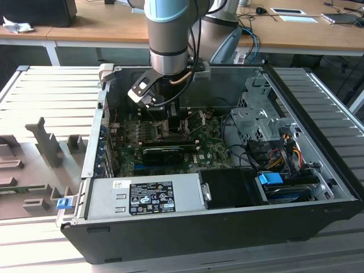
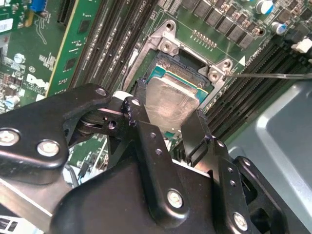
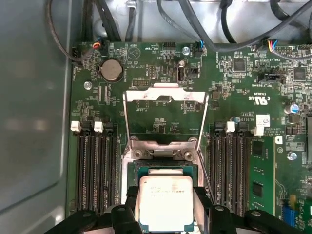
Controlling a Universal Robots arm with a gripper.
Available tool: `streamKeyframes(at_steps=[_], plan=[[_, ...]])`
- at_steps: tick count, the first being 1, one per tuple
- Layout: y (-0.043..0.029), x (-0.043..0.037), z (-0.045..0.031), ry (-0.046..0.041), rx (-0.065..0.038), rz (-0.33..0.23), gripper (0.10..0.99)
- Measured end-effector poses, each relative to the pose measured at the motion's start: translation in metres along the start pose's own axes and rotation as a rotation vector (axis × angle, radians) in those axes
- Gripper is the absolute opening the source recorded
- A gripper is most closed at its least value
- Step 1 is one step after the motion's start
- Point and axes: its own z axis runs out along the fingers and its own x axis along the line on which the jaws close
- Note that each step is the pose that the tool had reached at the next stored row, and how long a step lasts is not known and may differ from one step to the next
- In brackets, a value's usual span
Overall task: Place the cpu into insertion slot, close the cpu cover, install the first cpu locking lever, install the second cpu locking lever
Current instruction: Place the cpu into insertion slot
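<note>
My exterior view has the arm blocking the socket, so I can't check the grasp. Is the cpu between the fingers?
Observer: Yes; in the second wrist view the fingers clamp the cpu by two opposite edges.
Operator: Is the cpu cover clear?
Observer: In the first wrist view the cpu cover is swung open, away from the insertion slot.
Operator: Seated yet?
Observer: Cannot tell; the cpu is over the insertion slot's opening.

The cpu cover (image 3: 165, 93) is flipped back, so the insertion slot (image 3: 165, 169) lies open, with memory rows (image 3: 97, 170) close on both sides.
</note>
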Motion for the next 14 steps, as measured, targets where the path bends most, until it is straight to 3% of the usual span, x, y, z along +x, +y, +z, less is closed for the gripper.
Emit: streamKeyframes(at_steps=[14], plan=[[-0.0013,-0.0001,0.0125,-0.0016,0.0,0.019,0.529]])
